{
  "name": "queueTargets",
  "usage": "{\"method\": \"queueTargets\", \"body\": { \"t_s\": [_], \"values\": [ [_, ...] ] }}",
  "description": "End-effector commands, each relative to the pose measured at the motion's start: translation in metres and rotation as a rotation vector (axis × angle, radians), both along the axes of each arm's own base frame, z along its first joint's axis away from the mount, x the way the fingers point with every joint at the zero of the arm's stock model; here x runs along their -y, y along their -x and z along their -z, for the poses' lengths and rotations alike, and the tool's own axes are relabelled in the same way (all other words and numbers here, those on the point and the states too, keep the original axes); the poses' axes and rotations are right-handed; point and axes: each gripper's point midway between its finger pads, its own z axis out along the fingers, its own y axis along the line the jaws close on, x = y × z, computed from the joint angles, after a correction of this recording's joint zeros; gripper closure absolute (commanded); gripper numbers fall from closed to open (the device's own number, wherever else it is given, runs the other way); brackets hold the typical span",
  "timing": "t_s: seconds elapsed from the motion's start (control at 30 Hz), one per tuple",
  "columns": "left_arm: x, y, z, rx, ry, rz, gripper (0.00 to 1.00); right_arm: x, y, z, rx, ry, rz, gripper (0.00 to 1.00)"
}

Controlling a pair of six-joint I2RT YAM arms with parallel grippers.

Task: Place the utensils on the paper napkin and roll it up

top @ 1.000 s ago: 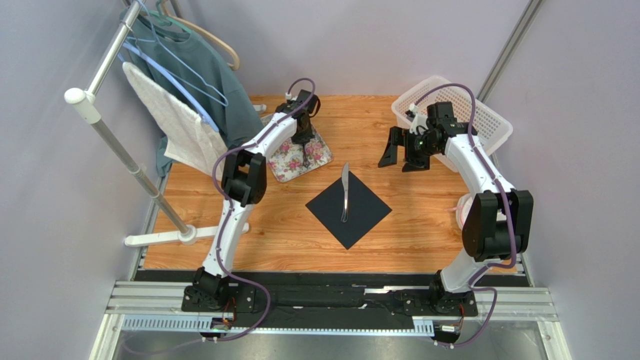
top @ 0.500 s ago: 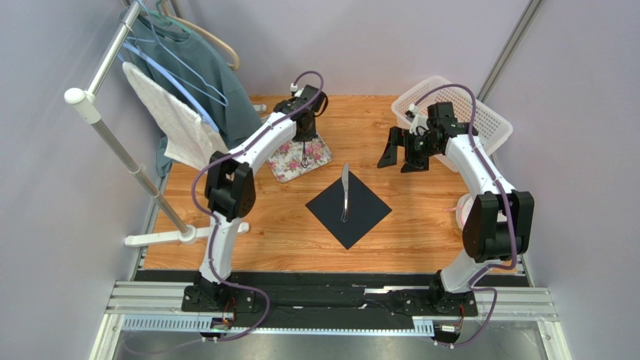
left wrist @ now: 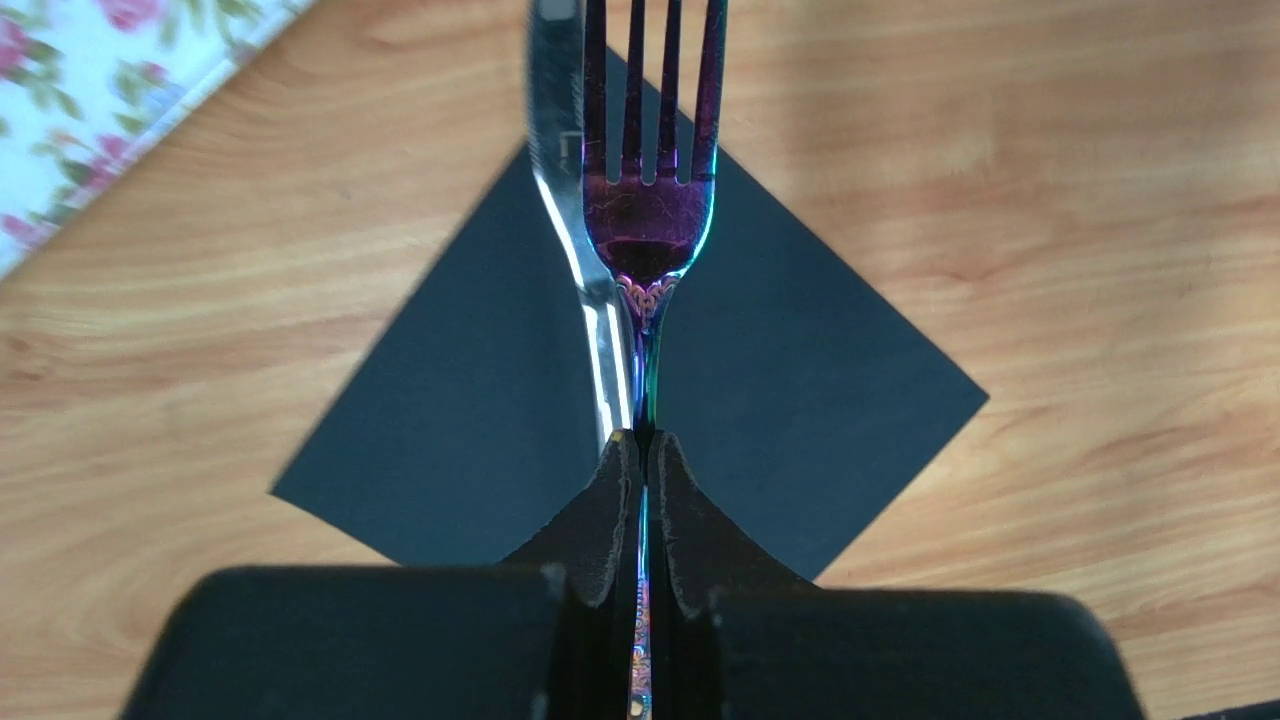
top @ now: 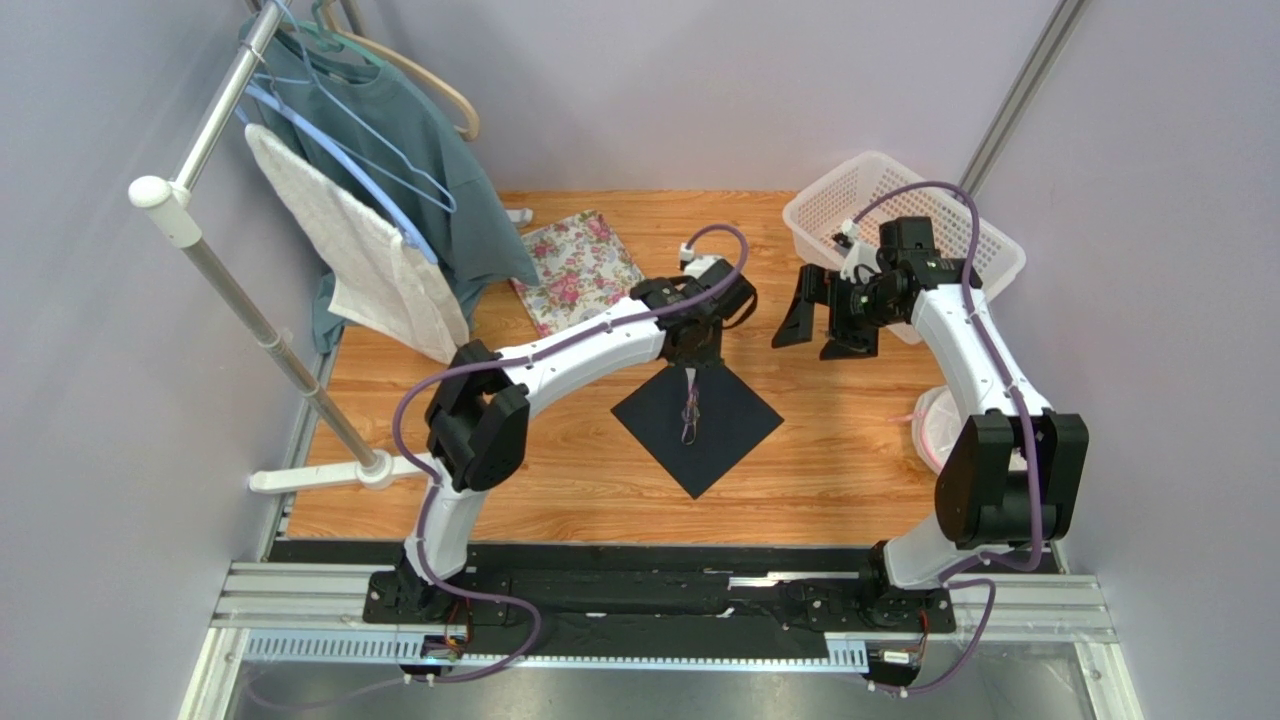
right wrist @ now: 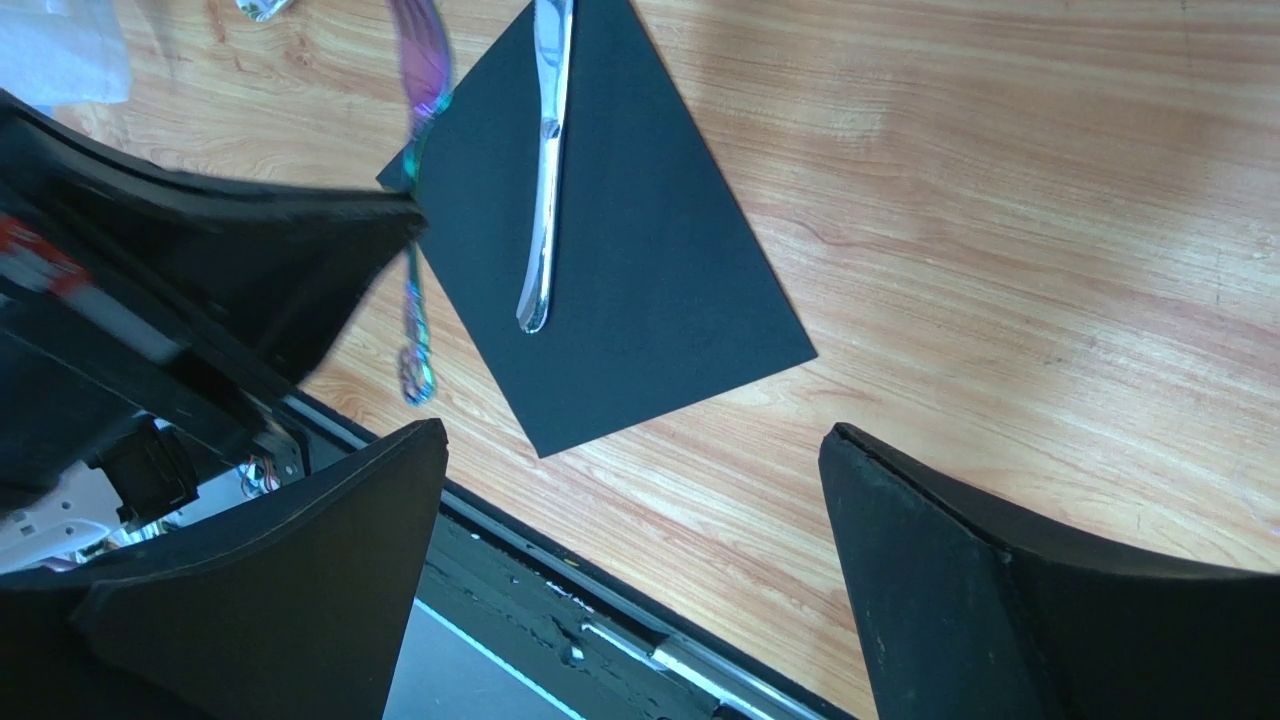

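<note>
So, my left gripper [left wrist: 643, 450] is clamped on the purple fork [left wrist: 646, 225], holding it over the black napkin [left wrist: 436, 435], just at 3 o'clock of the knife [left wrist: 559, 120] already lying there. Dropping the fork and the roll-up are left. One fork, one knife, one napkin. My right gripper [top: 824, 320] hovers, jaws wide apart, at the napkin's 2 o'clock.

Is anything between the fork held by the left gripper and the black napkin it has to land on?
Nothing foreign. The left gripper holds the fork over the napkin. Only the knife lies there, just beside the fork's line, so the fork may come down against it.
</note>
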Motion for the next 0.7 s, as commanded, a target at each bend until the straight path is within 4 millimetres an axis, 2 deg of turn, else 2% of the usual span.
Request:
{"method": "queueTargets", "body": {
  "t_s": [0.0,0.03,0.1,0.13,0.27,0.47,0.67],
  "values": [
    [0.020,0.005,0.010,-0.011,0.031,-0.019,1.00,0.000,0.004,-0.013,0.049,-0.008,-0.013,0.00],
    [0.021,0.006,0.021,-0.025,0.011,-0.022,1.00,0.000,0.005,-0.014,0.051,-0.010,-0.013,0.00],
    [0.021,0.003,0.027,-0.026,-0.009,-0.030,1.00,-0.001,0.005,-0.013,0.046,-0.014,-0.014,0.00],
    [0.020,0.002,0.036,-0.032,-0.032,-0.027,1.00,-0.001,0.006,-0.012,0.043,-0.014,-0.014,0.00],
    [0.023,-0.005,0.050,-0.036,-0.047,-0.039,1.00,-0.001,0.009,-0.009,0.034,-0.019,-0.015,0.00],
    [0.032,-0.014,0.054,-0.027,-0.043,-0.050,1.00,-0.002,0.011,-0.005,0.027,-0.022,-0.019,0.00],
    [0.029,-0.019,0.061,-0.029,-0.056,-0.068,1.00,-0.002,0.011,-0.003,0.020,-0.026,-0.019,0.00]
  ]
}}
